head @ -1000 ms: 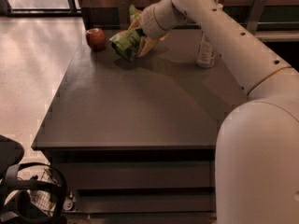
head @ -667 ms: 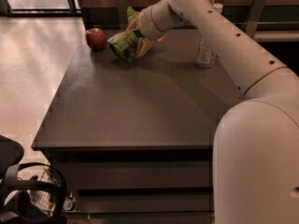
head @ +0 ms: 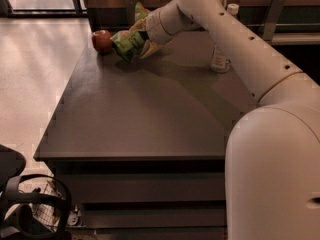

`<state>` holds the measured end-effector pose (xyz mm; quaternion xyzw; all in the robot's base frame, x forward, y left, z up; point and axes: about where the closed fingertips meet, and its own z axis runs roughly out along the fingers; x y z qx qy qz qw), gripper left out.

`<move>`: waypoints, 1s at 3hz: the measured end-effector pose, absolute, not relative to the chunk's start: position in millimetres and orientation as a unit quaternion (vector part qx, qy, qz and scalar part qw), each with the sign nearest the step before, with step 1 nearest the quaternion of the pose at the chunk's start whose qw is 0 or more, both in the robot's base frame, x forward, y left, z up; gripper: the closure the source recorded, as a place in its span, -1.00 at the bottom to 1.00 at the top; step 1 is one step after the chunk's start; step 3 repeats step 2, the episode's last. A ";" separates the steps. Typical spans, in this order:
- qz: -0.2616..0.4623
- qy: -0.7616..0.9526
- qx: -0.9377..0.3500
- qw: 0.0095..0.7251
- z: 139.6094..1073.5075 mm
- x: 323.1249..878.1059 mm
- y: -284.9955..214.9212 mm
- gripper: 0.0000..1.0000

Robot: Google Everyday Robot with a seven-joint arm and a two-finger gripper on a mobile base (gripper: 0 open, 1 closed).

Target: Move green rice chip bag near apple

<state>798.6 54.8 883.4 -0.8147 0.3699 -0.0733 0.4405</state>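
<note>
Releasing the chip bag [head: 126, 43] from the gripper [head: 145, 40], opening at its right end, just right of the apple [head: 101, 40]. Letting go of the bag tilted, just beside the apple. Bottle [head: 219, 61] well right of the apple.

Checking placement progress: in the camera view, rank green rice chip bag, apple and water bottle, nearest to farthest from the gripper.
The gripper is over the table's far left part.
1. green rice chip bag: between the gripper's opening fingers.
2. apple: just left of the bag.
3. water bottle: well to the right, at the back.
</note>
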 end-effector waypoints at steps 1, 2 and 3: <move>-0.071 0.369 -0.816 0.440 880.3 798.5 57.9 -1.00; -0.071 0.369 -0.816 0.440 880.3 798.5 57.9 -1.00; -0.071 0.369 -0.816 0.440 880.3 798.5 57.9 -1.00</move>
